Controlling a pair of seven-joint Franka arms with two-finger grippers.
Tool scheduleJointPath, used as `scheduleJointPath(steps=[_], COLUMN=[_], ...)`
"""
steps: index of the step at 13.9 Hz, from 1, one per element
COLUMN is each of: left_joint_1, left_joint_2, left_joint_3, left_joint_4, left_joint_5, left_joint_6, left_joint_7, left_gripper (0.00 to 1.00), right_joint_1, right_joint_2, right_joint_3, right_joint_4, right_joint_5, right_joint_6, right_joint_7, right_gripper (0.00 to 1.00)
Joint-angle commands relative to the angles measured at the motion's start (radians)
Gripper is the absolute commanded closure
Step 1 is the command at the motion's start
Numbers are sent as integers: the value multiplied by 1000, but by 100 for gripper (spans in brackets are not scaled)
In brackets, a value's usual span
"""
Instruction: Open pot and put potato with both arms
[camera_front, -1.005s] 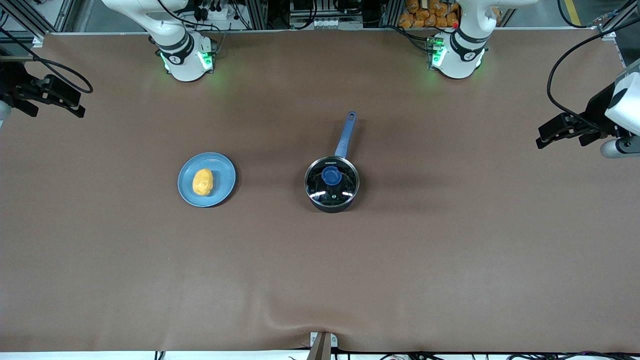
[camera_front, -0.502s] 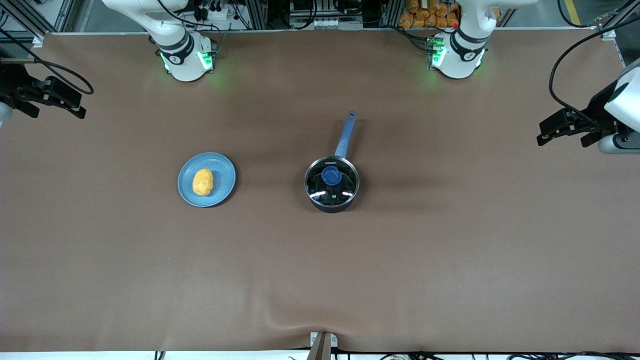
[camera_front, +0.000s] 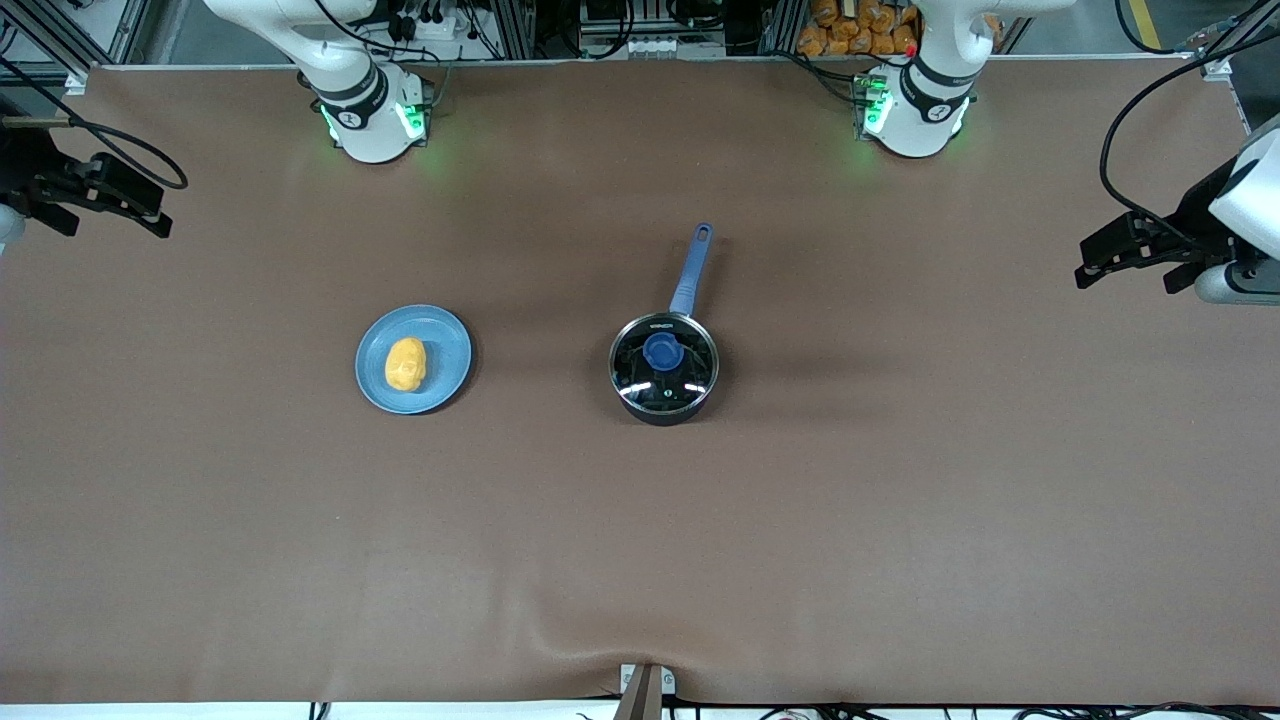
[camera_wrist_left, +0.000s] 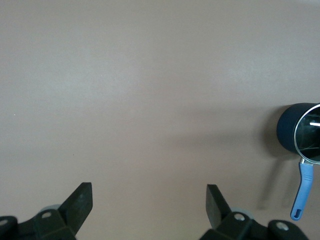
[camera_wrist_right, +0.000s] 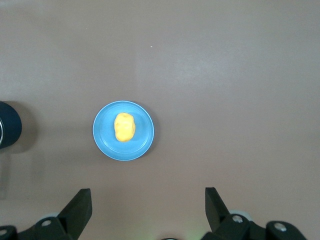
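The black pot stands mid-table with its glass lid and blue knob on it. Its blue handle points toward the arms' bases. The yellow-orange potato lies on a light-blue plate beside the pot, toward the right arm's end. My left gripper is open and empty, high over the left arm's end of the table. Its wrist view shows the gripper and the pot at the edge. My right gripper is open and empty over the right arm's end. Its wrist view shows the gripper and the potato.
The brown table cover has a slight wrinkle at the edge nearest the front camera. The arm bases stand along the edge farthest from the front camera. Racks and cables lie past that edge.
The left gripper has barely shifted. The right gripper has barely shifted. Pot, lid and potato have not moved.
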Motion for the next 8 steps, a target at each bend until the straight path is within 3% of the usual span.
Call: scheduleJointPath(steps=[1,6,8], left_joint_1=[1,-9,-34], left_joint_2=[-13,-10,18], left_joint_3=[5,-2,-56], left_joint_4=[-1,-1,-1], left_joint_5=[-8,-9,-6], left_joint_6=[-8,-19,-16], left_joint_7=[18,-3,-111], left_gripper=[0,0,0], right_joint_1=[-18,-18,-19], right_joint_2=[11,12,12], right_joint_3=[8,8,8], right_joint_4=[23,23,23], right_joint_5=[13,13,13], right_joint_6=[-16,-16,-16], right_joint_7=[-18,-16,-16], right_gripper=[0,0,0])
